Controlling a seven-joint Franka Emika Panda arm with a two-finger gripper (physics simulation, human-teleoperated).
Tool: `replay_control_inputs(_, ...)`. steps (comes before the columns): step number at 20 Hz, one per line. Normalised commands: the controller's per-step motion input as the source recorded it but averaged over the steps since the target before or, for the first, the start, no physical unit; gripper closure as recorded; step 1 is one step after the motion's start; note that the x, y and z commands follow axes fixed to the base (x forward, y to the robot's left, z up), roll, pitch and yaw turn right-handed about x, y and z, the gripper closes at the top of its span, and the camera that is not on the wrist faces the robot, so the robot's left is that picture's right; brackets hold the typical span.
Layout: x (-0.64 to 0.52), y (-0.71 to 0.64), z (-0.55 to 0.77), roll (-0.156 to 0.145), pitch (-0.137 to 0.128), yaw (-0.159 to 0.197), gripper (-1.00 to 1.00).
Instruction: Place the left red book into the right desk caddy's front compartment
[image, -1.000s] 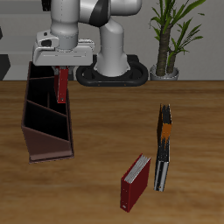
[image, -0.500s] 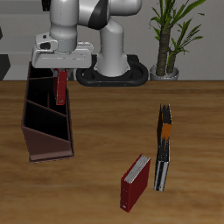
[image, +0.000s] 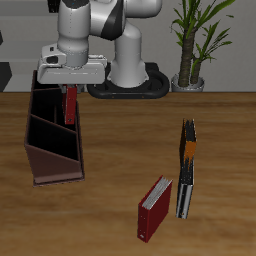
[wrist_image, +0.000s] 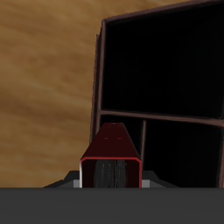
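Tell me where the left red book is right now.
In the exterior view the left red book hangs upright in the gripper, over the middle of the right desk caddy, beside its wall; the wrist view shows it over a narrow compartment.

Arm bent forward – fingers (image: 70, 92) pointing down, clamped.

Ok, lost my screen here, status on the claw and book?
Claw shut on left red book, upright. Hanging over right desk caddy, middle part. Nothing blocking.
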Motion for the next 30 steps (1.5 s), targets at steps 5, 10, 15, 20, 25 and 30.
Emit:
replay_control_inputs(5,0.01,0.06,-0.12,0.012,0.02,-0.01,1.0)
replay_control_inputs(10,-0.01,-0.08,-0.13,-0.016,0.019,-0.002,1.0)
replay_control_inputs(15,-0.04,-0.12,-0.15,-0.029,0.024,-0.019,1.0)
replay_control_inputs(20,0.01,-0.04,-0.15,-0.01,0.022,-0.008,1.0)
replay_control_inputs(25,0.03,-0.02,-0.08,-0.011,0.013,-0.013,1.0)
replay_control_inputs(30,0.05,-0.05,-0.1,-0.009,0.015,-0.003,1.0)
